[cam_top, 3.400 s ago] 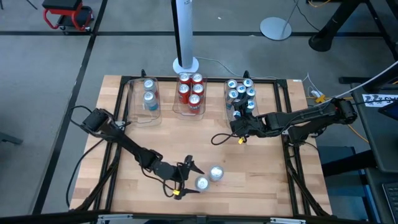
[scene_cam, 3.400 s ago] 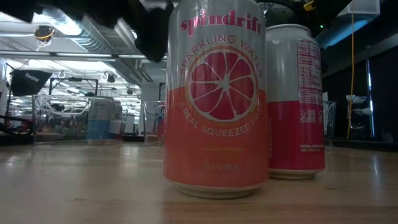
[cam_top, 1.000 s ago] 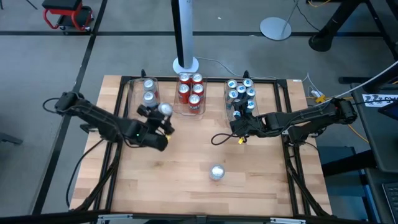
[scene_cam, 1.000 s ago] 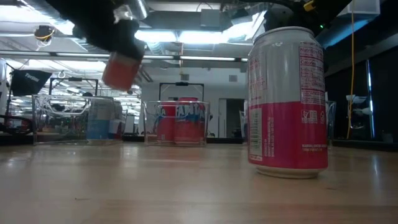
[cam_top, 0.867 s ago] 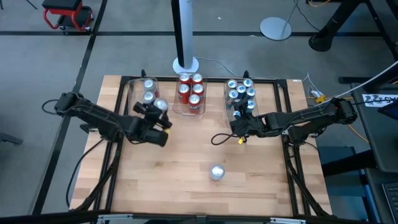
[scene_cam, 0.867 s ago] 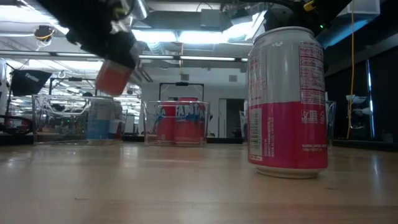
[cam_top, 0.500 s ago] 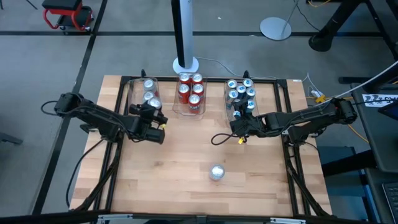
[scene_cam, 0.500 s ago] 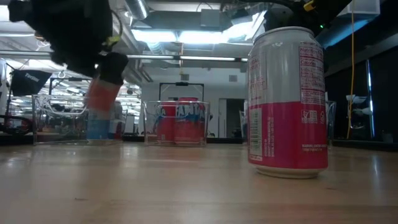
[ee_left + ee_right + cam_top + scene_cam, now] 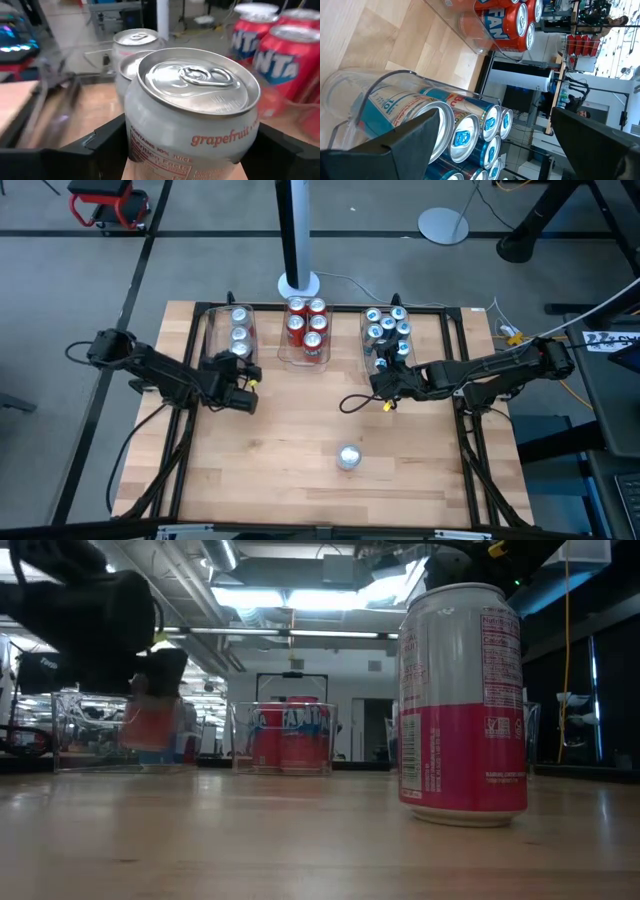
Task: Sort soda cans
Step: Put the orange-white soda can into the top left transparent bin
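The grapefruit can (image 9: 192, 112) sits upright between the two dark fingers of the left gripper (image 9: 240, 366), which are squeezed on its sides. It hangs at the near end of the left tray (image 9: 214, 343), just beside two silver-topped cans (image 9: 239, 326) that look like it. I think the arm is bringing it here so the same kind go together.

The middle tray (image 9: 281, 343) holds red Fanta cans (image 9: 306, 327). The right tray (image 9: 365, 338) holds blue cans (image 9: 389, 329). The right gripper (image 9: 384, 379) waits at the near end of that tray with its fingers wide apart and nothing in them.

One more pink and silver can (image 9: 347, 457) stands alone on the wooden table (image 9: 290, 450), near the front, well apart from the trays. It has not been sorted yet.

The clear wall of the left tray and the two cans inside are close, so the can could bump them going down.
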Controlling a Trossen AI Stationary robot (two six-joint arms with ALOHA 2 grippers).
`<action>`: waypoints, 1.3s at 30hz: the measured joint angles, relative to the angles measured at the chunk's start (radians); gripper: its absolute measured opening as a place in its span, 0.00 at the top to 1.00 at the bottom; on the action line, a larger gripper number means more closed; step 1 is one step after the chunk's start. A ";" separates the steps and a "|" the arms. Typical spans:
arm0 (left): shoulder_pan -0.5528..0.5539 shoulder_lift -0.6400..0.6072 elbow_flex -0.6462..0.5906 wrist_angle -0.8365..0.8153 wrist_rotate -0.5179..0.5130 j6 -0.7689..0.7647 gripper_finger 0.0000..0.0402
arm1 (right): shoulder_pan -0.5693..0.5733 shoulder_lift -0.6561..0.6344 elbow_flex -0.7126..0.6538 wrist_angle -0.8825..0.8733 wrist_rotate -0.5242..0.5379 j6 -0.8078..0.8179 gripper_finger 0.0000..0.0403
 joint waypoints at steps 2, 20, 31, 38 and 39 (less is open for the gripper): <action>0.000 -0.001 -0.034 0.089 -0.016 0.005 0.27 | 0.000 0.000 0.000 0.001 0.000 0.000 0.06; 0.000 -0.002 -0.081 0.236 -0.023 0.073 0.27 | 0.000 0.000 0.000 0.003 0.000 0.000 0.06; 0.000 -0.001 -0.082 0.229 -0.018 0.026 0.27 | 0.000 0.000 0.000 0.003 0.000 0.000 0.06; 0.000 0.001 -0.083 0.230 -0.041 0.024 0.27 | 0.000 0.000 0.000 0.003 0.000 0.000 0.06; 0.000 0.001 -0.083 0.230 -0.044 0.020 0.27 | 0.000 0.000 0.000 0.003 0.000 0.000 0.06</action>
